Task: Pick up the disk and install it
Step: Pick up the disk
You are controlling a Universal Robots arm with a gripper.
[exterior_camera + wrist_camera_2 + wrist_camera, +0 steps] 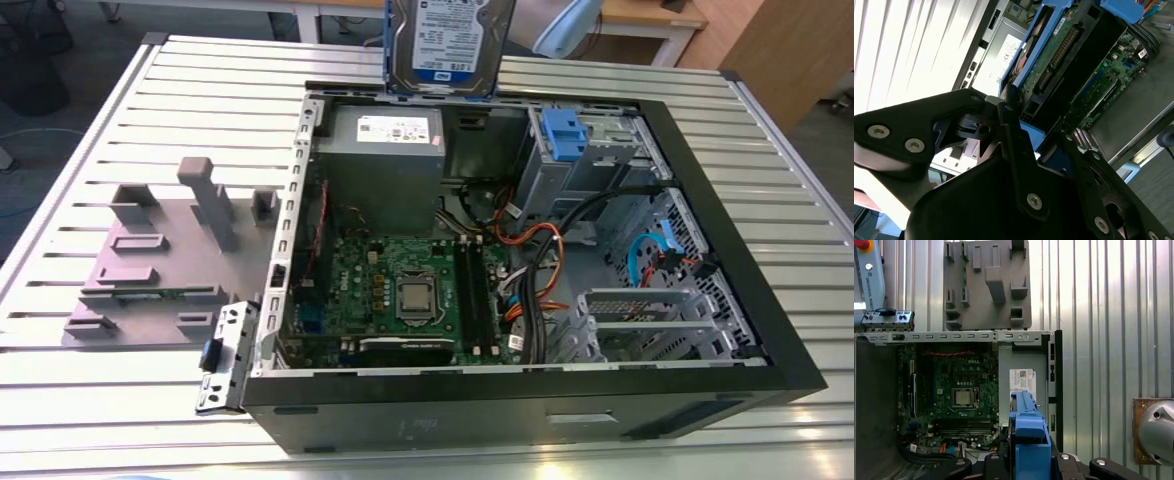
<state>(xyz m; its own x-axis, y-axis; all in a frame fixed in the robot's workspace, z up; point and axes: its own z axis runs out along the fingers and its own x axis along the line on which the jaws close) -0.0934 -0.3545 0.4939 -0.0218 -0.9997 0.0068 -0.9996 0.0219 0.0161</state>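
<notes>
You hold the disk (pixel 447 42) at the case's (pixel 731 215) 12 o'clock, claw (pixel 1029 460) closed on it (pickup done, install pending); seating likely demands squaring to the 4 o'clock bay (pixel 567 135).

Ribbed silver metal tabletop (pixel 147 110), slats running side to side, pale metal frame round the edge. Beyond tabletop's far edge: grey floor (pixel 83 90), white furniture leg (pixel 307 18), light wood desk (pixel 641 14). Off its far corner at exterior view's right: wood-panelled cabinet (pixel 781 50). Strong light washes the slats near-white in first wrist view.
</notes>
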